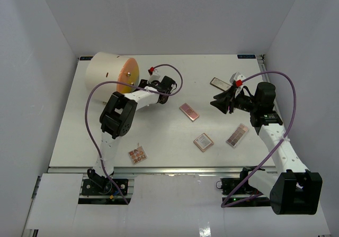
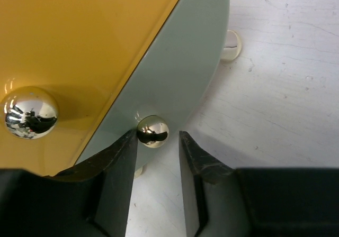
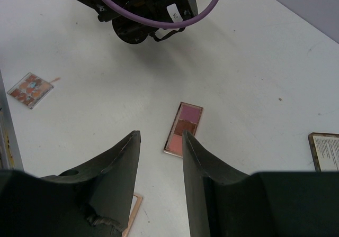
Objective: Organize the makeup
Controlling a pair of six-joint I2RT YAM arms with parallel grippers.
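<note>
Left gripper, jaws narrow, flanks the chrome knob on the cylinder, maybe touching; right gripper hovers centre-right, slightly parted, empty.

A small white sticker on the wrist of the left arm carries two dark characters, turned sideways, that look like "50", but I cannot be sure. The palette at the right edge of the right wrist view has a pale label with fine lines of print, too small to read.
</note>
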